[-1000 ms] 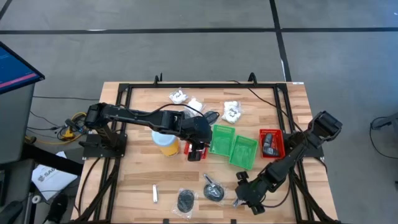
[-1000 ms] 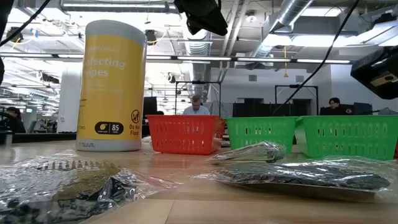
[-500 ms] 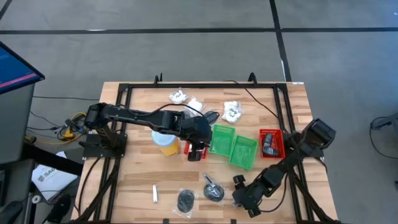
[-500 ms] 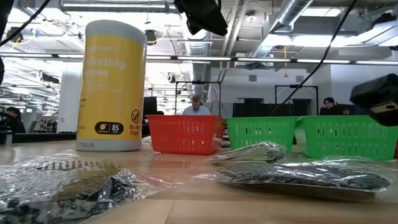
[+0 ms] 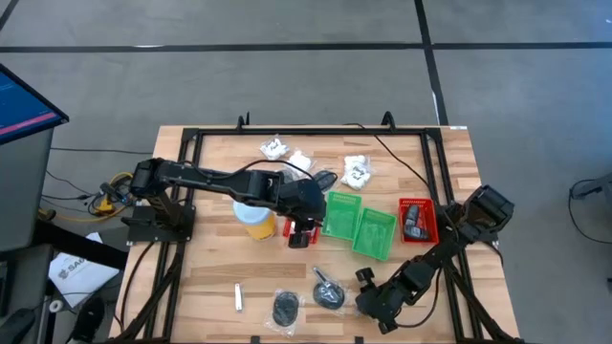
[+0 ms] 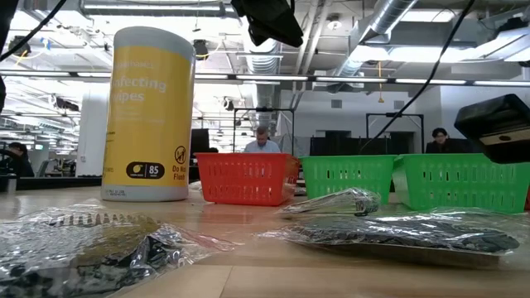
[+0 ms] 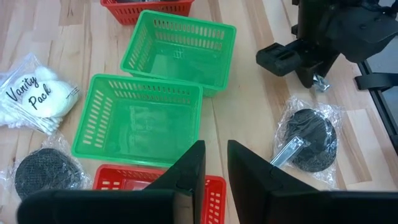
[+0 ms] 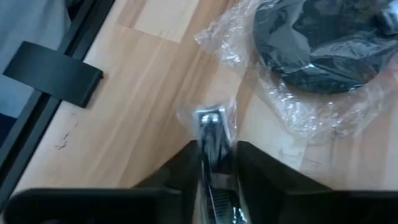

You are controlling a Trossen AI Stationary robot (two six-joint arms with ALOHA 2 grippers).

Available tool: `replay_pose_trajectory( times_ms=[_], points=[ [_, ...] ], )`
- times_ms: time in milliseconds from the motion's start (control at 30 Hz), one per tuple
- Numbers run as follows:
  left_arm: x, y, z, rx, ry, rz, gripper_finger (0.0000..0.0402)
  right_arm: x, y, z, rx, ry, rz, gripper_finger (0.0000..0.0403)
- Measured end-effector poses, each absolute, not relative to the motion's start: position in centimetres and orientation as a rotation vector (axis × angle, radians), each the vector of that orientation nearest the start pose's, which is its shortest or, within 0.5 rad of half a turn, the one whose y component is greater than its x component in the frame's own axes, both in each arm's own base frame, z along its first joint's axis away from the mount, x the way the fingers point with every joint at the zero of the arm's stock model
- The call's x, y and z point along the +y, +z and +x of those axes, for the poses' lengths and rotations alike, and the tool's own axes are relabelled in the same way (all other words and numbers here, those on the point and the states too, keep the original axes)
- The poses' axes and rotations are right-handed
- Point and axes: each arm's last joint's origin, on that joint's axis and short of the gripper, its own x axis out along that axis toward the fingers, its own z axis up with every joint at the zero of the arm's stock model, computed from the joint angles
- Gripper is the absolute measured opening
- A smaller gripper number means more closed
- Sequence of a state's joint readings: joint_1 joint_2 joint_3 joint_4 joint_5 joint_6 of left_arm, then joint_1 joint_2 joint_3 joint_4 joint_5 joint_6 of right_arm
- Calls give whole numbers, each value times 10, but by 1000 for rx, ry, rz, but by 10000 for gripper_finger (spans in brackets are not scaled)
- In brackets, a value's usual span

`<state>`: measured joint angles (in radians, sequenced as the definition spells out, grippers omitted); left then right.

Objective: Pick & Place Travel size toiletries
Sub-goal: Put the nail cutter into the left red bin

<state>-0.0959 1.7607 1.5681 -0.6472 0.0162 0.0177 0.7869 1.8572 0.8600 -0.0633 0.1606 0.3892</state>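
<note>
Wooden table (image 5: 210,268), bins (image 5: 360,222), yellow canister (image 5: 256,222), bagged toiletries (image 5: 287,308)

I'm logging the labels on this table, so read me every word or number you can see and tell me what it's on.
"Vanity Pack": on the white packet beside a green bin, left wrist view.
"...fecting ...pes": on the yellow canister, low view; the first letters are hidden.
"85": same canister, near its base.
"Do Not Fl...": beside the "85", cut off at the edge.
"SAN...": on a paper on the floor, high view; the rest is unreadable.

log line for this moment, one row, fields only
left tool: over red bin, empty | right tool: shut on tube, front edge | discs: on table
</note>
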Motion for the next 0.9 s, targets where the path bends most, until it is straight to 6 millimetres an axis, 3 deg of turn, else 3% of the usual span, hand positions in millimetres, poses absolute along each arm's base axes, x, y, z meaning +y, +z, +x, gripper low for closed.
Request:
replay_pose_trajectory(
  times_ms=[100, 500, 700, 900],
  points=[
    [-37, 303, 385, 838, -113, 50, 61, 227, 99, 233, 1040, 364, -144, 43],
    [-37, 303, 385, 838, -113, 50, 61, 227, 104, 235, 1039, 368, -140, 44],
    [-38, 303, 385, 837, -114, 51, 61, 219, 124, 232, 1036, 315, -206, 44],
    [-40, 303, 385, 831, -119, 53, 61, 204, 157, 227, 938, 170, -262, 44]
  ],
)
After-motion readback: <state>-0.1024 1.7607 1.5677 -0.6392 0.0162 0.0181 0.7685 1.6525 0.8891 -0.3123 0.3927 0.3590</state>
